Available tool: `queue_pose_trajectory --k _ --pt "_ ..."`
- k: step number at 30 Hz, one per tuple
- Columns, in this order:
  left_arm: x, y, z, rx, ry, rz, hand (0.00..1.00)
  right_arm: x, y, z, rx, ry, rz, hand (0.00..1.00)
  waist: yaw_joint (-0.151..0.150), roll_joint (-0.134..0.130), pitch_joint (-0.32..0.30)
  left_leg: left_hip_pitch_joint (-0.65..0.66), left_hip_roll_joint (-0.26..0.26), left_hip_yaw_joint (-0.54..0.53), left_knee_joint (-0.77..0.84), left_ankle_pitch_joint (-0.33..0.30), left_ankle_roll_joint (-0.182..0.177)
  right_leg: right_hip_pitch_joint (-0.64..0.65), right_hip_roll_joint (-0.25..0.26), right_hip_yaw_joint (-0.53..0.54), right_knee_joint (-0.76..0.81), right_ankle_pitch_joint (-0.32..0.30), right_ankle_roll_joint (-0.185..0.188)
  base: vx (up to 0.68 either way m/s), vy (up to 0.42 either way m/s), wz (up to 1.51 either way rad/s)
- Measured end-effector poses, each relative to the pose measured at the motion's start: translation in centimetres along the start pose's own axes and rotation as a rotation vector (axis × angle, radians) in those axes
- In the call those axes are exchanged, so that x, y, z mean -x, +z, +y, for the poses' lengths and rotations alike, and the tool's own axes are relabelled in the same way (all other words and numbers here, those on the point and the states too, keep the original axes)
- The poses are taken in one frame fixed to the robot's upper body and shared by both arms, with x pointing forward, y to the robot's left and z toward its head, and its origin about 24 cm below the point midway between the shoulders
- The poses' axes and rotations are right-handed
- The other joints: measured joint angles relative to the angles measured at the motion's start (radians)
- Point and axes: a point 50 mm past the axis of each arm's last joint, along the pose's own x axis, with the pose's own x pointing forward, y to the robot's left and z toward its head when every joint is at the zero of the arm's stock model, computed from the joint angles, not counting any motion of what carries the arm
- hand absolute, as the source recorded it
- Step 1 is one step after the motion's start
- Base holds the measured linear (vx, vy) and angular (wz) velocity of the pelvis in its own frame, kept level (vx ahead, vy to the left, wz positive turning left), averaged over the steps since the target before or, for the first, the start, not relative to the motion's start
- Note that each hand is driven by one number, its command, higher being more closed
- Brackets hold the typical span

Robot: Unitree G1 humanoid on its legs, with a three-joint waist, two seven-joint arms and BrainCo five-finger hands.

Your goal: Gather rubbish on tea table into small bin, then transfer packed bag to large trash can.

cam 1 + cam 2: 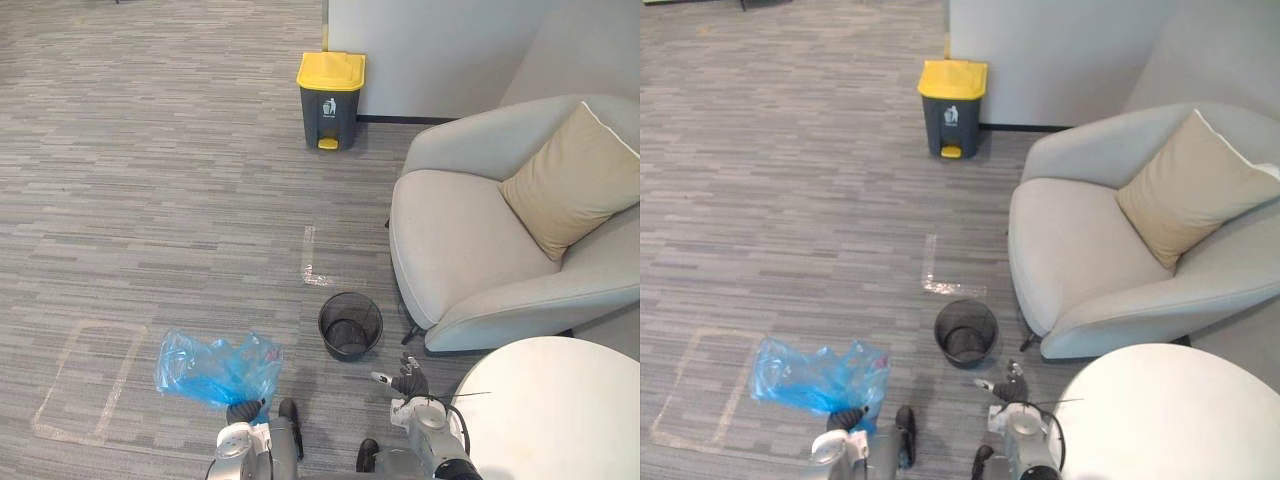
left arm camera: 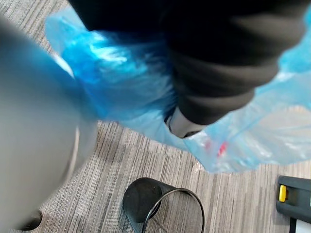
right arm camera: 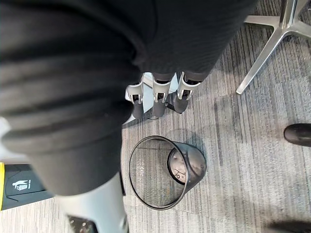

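The blue bag (image 1: 215,368) is bunched at the left hand (image 1: 245,410), beside the small mesh bin (image 1: 350,325). That hand's fingers are closed on the plastic, holding it. The right hand (image 1: 408,380) hovers near the bin, fingers (image 3: 156,94) straight, holding nothing. The bag looks light, soft and slippery. It is best held at its gathered neck on the way to the yellow-lidded trash can (image 1: 330,98), well apart.
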Motion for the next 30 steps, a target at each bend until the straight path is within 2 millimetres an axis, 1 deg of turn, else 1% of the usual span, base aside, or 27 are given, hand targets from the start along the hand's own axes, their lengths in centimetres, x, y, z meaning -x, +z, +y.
queue_pose_trajectory --k 1,2,3,4,5,7,8,11,14,15,17,18,19,20,21,22,23,24,25,26,28,29,30 --pt "-0.1 0.3 -0.3 -0.006 -0.01 -0.006 1.0 0.1 -0.2 -0.4 -0.013 -0.015 0.002 0.0 -0.006 -0.002 0.001 0.024 0.015 0.023 0.002 -0.034 -0.004 0.0 -0.019 -0.022 0.004 0.005 0.009 -0.12 0.233 0.8" --pt "-0.1 0.4 -0.4 -0.013 -0.016 -0.008 1.0 0.2 -0.5 -0.7 -0.019 -0.028 0.01 0.0 -0.013 0.002 0.0 0.051 0.027 0.044 -0.027 -0.063 -0.027 0.0 -0.028 -0.038 0.008 0.007 0.034 -0.1 0.26 0.68" --pt "-0.2 0.6 -0.6 -0.02 -0.022 -0.012 1.0 0.2 -0.6 -1.0 -0.031 -0.043 0.018 0.0 -0.013 -0.003 0.004 0.059 0.01 0.047 -0.067 -0.077 -0.036 -0.001 -0.034 -0.045 0.009 0.008 0.049 -0.1 0.311 0.5" --pt "-0.3 0.4 0.2 -0.058 -0.007 -0.004 1.0 0.5 -1.2 -0.6 -0.052 -0.042 0.043 0.0 -0.012 -0.022 -0.004 0.065 -0.033 0.049 -0.124 -0.049 -0.028 -0.004 -0.06 -0.039 -0.015 0.019 0.061 -0.07 0.279 0.36" --pt "-0.4 0.0 0.6 -0.091 -0.005 0.012 1.0 0.6 -1.5 -0.6 -0.046 -0.038 0.052 0.0 -0.013 -0.036 -0.015 0.08 -0.071 0.05 -0.178 -0.023 -0.011 0.001 -0.078 -0.032 -0.052 0.035 0.073 -0.07 0.213 0.27" --pt "-0.4 -0.2 0.7 -0.124 -0.011 0.017 1.0 0.6 -1.9 -1.2 -0.06 -0.066 0.072 0.0 -0.014 -0.038 -0.024 0.089 -0.111 0.049 -0.22 -0.007 0.006 0.019 -0.088 -0.001 -0.108 0.079 0.078 -0.05 0.183 0.21" --pt "-0.3 -0.3 0.6 -0.14 -0.018 0.018 1.0 0.6 -2.3 -1.3 -0.06 -0.072 0.091 0.0 -0.014 -0.042 -0.027 0.093 -0.123 0.049 -0.231 -0.002 0.014 0.037 -0.089 0.007 -0.143 0.102 0.084 -0.01 0.157 0.1" --pt "-0.3 -1.2 0.8 -0.16 -0.019 0.056 1.0 0.7 -3.3 -1.2 -0.052 -0.07 0.145 0.0 -0.013 -0.029 -0.031 0.093 -0.139 0.052 -0.238 0.005 0.028 0.052 -0.089 0.017 -0.199 0.139 0.091 0.0 0.087 -0.05" --pt "-0.3 -1.4 1.3 -0.171 -0.008 0.069 1.0 0.7 -3.6 -1.0 -0.046 -0.066 0.166 0.0 -0.01 -0.028 -0.033 0.092 -0.142 0.061 -0.224 -0.01 0.03 0.048 -0.089 0.025 -0.198 0.137 0.092 0.03 0.029 -0.11" --pt "-0.3 -1.5 1.4 -0.171 -0.006 0.07 1.0 0.6 -3.4 -1.0 -0.045 -0.064 0.161 0.0 -0.009 -0.028 -0.033 0.086 -0.14 0.062 -0.2 -0.03 0.032 0.041 -0.092 0.031 -0.176 0.119 0.098 0.05 0.03 -0.11" --pt "-0.3 -1.6 1.5 -0.171 -0.004 0.073 1.0 0.6 -3.4 -1.0 -0.021 -0.061 0.158 0.0 -0.009 -0.03 -0.031 0.082 -0.141 0.058 -0.146 -0.069 0.04 0.023 -0.115 0.031 -0.087 0.062 0.108 0.07 0.044 0.09" --pt "-0.3 -1.5 1.5 -0.173 -0.006 0.071 1.0 0.5 -3.4 -1.3 -0.002 -0.065 0.158 0.0 -0.012 -0.036 -0.028 0.073 -0.148 0.032 -0.103 -0.106 0.044 0.019 -0.14 0.023 0.004 0.023 0.113 0.11 0.046 0.44" --pt "-0.3 -1.4 1.4 -0.171 -0.007 0.068 1.0 0.5 -3.5 -1.5 0.001 -0.07 0.157 0.0 -0.019 -0.038 -0.024 0.073 -0.15 0.011 -0.081 -0.131 0.05 0.011 -0.155 0.024 0.072 0.01 0.105 0.1 0.054 0.69" --pt "-0.3 -1.4 1.3 -0.169 -0.009 0.067 1.0 0.6 -3.6 -1.7 0.004 -0.074 0.159 0.0 -0.023 -0.039 -0.019 0.075 -0.153 -0.019 -0.059 -0.149 0.058 -0.033 -0.166 0.063 0.204 0.022 0.067 0.1 0.069 0.73" --pt "-0.3 -1.4 1.4 -0.165 -0.006 0.066 1.0 0.7 -3.7 -1.7 0.003 -0.073 0.162 0.0 -0.028 -0.043 -0.016 0.083 -0.157 -0.041 -0.054 -0.155 0.063 -0.067 -0.165 0.104 0.298 0.043 0.023 0.11 0.093 0.86" --pt "-0.3 -1.2 1.4 -0.16 -0.003 0.058 1.0 0.7 -3.8 -1.6 0.001 -0.072 0.167 0.0 -0.036 -0.041 -0.005 0.103 -0.158 -0.078 -0.052 -0.162 0.073 -0.143 -0.149 0.172 0.444 0.06 -0.011 0.22 0.049 0.82" --pt "-0.4 -1.2 1.9 -0.16 0.01 0.06 1.0 0.9 -4.1 -1.2 -0.008 -0.064 0.175 0.0 -0.037 -0.049 -0.009 0.112 -0.152 -0.105 -0.047 -0.176 0.073 -0.177 -0.114 0.203 0.494 0.005 0.023 0.25 0.006 0.73" --pt "-0.4 -1.2 2.1 -0.158 0.015 0.061 1.0 1.0 -4.1 -1.0 -0.004 -0.053 0.175 0.0 -0.036 -0.056 -0.006 0.124 -0.149 -0.115 -0.046 -0.187 0.072 -0.194 -0.089 0.208 0.502 -0.023 0.028 0.27 -0.056 0.55" --pt "-0.5 -1.2 2.1 -0.146 0.02 0.061 1.0 0.9 -3.9 -1.0 -0.005 -0.051 0.17 0.0 -0.036 -0.062 -0.003 0.14 -0.151 -0.13 -0.046 -0.202 0.075 -0.225 -0.056 0.206 0.494 -0.056 0.039 0.31 -0.092 0.38" --pt "-0.4 -1.2 2.1 -0.133 0.022 0.066 1.0 0.8 -3.7 -1.1 -0.014 -0.058 0.163 0.0 -0.036 -0.062 -0.001 0.159 -0.153 -0.136 -0.047 -0.223 0.077 -0.268 -0.024 0.197 0.471 -0.07 0.057 0.34 -0.1 0.31" --pt "-0.5 -1.0 1.8 -0.13 0.015 0.063 1.0 0.8 -3.8 -1.3 -0.024 -0.067 0.165 0.0 -0.04 -0.056 0.003 0.189 -0.155 -0.153 -0.054 -0.254 0.068 -0.313 0.011 0.151 0.397 -0.065 0.066 0.42 -0.13 0.28" --pt "-0.6 -0.8 1.6 -0.129 0.011 0.057 1.0 0.7 -3.6 -1.5 -0.032 -0.074 0.161 0.0 -0.041 -0.057 0.003 0.218 -0.157 -0.16 -0.073 -0.266 0.058 -0.317 0.028 0.128 0.311 -0.052 0.054 0.45 -0.156 0.38" --pt "-0.6 -0.6 1.5 -0.128 0.007 0.053 1.0 0.7 -3.7 -1.7 -0.04 -0.084 0.165 0.0 -0.041 -0.061 0.002 0.236 -0.164 -0.168 -0.092 -0.275 0.048 -0.306 0.035 0.118 0.25 -0.035 0.035 0.52 -0.192 0.62"
